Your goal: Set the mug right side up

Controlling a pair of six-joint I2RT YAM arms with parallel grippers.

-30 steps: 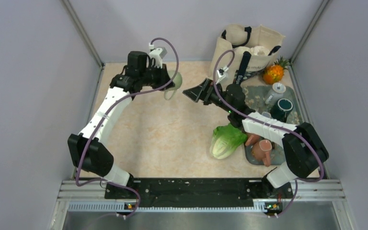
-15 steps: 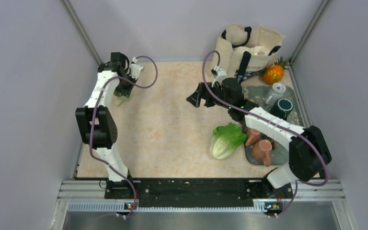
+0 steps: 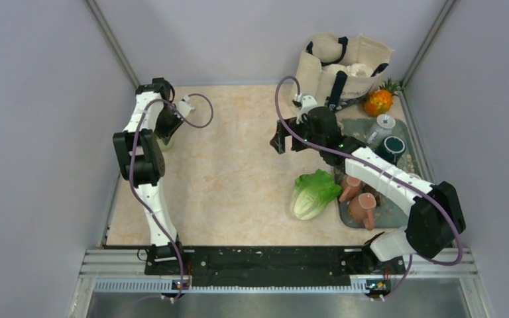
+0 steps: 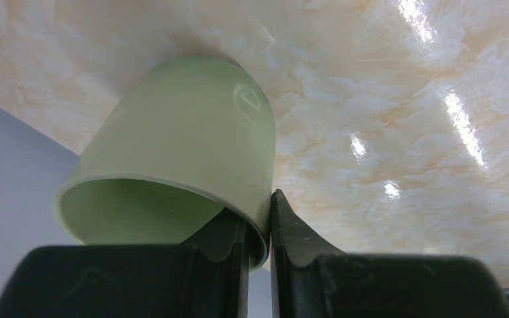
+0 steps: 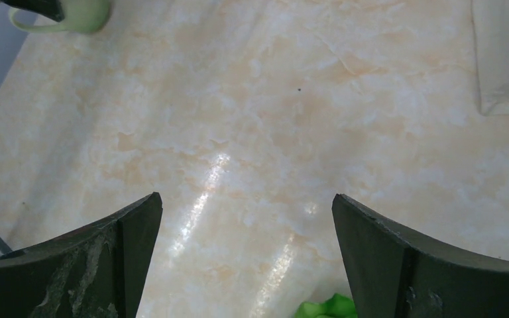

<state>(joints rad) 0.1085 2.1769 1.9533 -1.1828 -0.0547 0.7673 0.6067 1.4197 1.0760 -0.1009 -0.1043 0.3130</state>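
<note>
A pale green mug is at the far left of the table, by the left wall. My left gripper is shut on its rim, one finger inside the mouth and one outside. The mug's mouth faces the wrist camera and its closed end points down at the marble tabletop; I cannot tell whether it touches. From above, the left gripper covers most of the mug. My right gripper is open and empty over the table's middle. In the right wrist view the mug shows at top left.
A canvas tote bag and a pineapple stand at the back right. A green lettuce lies right of centre. The mat along the right edge holds a dark teal cup and terracotta cups.
The left arm swung left, carrying the mug from the back middle to the left wall. The right gripper drew back to the right, turned downward and opened a little wider.
</note>
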